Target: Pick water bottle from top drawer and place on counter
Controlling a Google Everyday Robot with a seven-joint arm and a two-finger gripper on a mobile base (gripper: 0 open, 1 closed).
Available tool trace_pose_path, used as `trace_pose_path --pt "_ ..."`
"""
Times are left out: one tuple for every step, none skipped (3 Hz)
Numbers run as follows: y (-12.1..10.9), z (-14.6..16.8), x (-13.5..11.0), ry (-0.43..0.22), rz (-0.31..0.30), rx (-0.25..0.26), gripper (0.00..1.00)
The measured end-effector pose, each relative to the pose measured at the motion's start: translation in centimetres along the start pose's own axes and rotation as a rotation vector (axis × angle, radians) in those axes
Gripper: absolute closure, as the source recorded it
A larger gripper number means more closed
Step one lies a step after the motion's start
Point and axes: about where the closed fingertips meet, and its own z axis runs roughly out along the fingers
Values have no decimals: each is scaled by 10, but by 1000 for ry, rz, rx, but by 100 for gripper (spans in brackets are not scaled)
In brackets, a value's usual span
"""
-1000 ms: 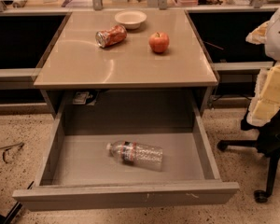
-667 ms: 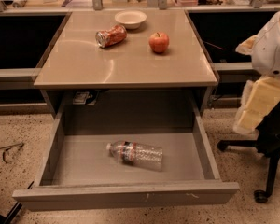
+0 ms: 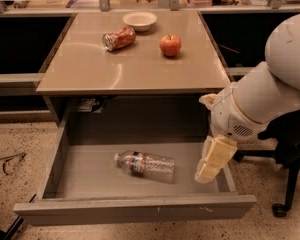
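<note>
1. Since a second ago, your arm (image 3: 262, 96) has swung in from the right edge of the view and now reaches across the drawer's right side. The bottle and the things on the counter lie where they were.
2. Your gripper (image 3: 208, 171) hangs pointing downward over the right end of the top drawer (image 3: 135, 209), just inside its right wall. It is open.
3. The water bottle (image 3: 144, 164) lies on its side on the drawer's flat bottom, near the middle, with its white cap to the left. It sits left of the gripper, and the two are not touching.
4. The drawer stands pulled out below the counter (image 3: 135, 69).
5. On the counter, a crushed red soda can (image 3: 119, 38) lies on its side. A white bowl (image 3: 140, 20) sits just behind it, and a red apple (image 3: 170, 45) stands to the can's right.
</note>
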Motion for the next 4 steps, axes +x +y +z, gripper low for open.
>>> trace_pose_path --pt "0 0 0 0 0 0 0" --pt "6 29 -7 -45 -14 -29 0" --pt "15 80 -25 -117 -64 -90 0" --pt "13 126 -44 -188 -107 -123 0"
